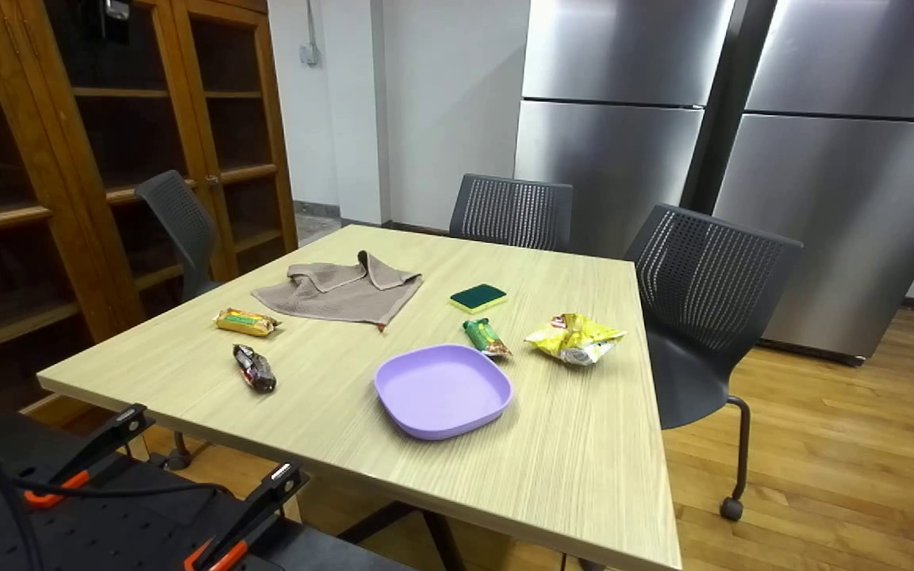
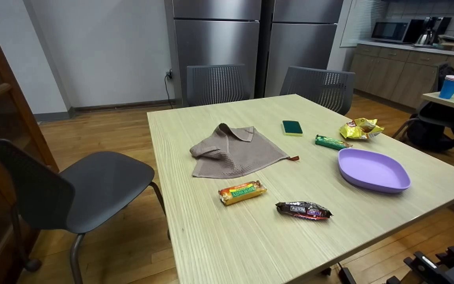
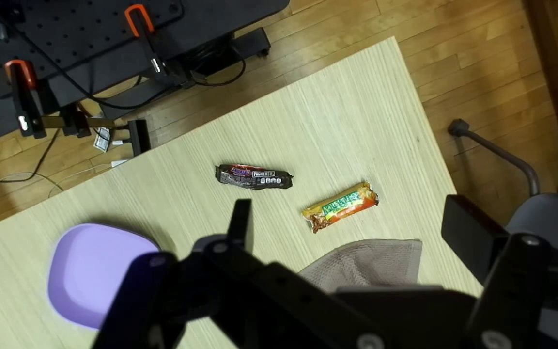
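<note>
In the wrist view I locate the Nature Valley bar (image 3: pixel 341 207) right of centre, lying on the light wood table (image 3: pixel 337 111) in a yellow and orange wrapper with a green label. In an exterior view I find the same bar (image 2: pixel 242 193) at lower centre.

My gripper (image 3: pixel 349 211) enters from the bottom of the wrist view with its jaws wide apart. One fingertip sits just left of and below the frame centre, the other toward the right edge. The bar shows between them and rests on the tabletop, ungripped.

A dark brown snack bar (image 3: pixel 254 176) lies near it, to the upper left. The taupe towel (image 3: pixel 385 261) lies just below the bar in the frame, partly covered by my gripper. The purple plate (image 3: pixel 90 271) occupies the lower left.

In an exterior view I note a green-wrapped bar (image 1: pixel 486 339) just beside the plate, right of centre; I cannot tell whether they touch. Above it is a sponge (image 1: pixel 478 298), dark green side up. Farther right is a crumpled yellow snack bag (image 1: pixel 575 339).

Orange-handled clamps (image 3: pixel 22 70) stand at the upper left of the wrist view, on a black perforated platform (image 3: pixel 80 34). In an exterior view, dark gray chairs (image 1: pixel 715 277) surround the table, stainless refrigerators (image 1: pixel 608 151) fill the upper right, and a wooden cabinet (image 1: pixel 68 135) fills the upper left.
</note>
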Tool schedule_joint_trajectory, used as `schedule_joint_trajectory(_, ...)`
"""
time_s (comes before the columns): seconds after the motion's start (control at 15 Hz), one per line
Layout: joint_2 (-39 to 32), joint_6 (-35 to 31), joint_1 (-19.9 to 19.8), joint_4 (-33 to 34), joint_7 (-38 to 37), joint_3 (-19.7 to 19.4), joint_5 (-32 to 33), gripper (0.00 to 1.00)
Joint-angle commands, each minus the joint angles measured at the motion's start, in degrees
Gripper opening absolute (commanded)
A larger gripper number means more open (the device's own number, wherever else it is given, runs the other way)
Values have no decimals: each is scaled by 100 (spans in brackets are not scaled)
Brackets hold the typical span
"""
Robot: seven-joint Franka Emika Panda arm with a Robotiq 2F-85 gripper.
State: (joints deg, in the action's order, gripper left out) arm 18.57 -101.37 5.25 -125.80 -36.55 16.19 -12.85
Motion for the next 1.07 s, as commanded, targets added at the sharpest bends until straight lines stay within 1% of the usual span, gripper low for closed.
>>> schedule_joint_trajectory(0.0,-235,-236,110,17,-569,87,1,100)
schedule_joint_trajectory(0.33,-350,-514,303,-115,-1156,141,23,100)
schedule_joint_trajectory(0.47,-309,-757,371,-250,-1476,176,26,100)
schedule_joint_trajectory(1.0,-214,-2220,599,-1064,-2797,351,-9,100)
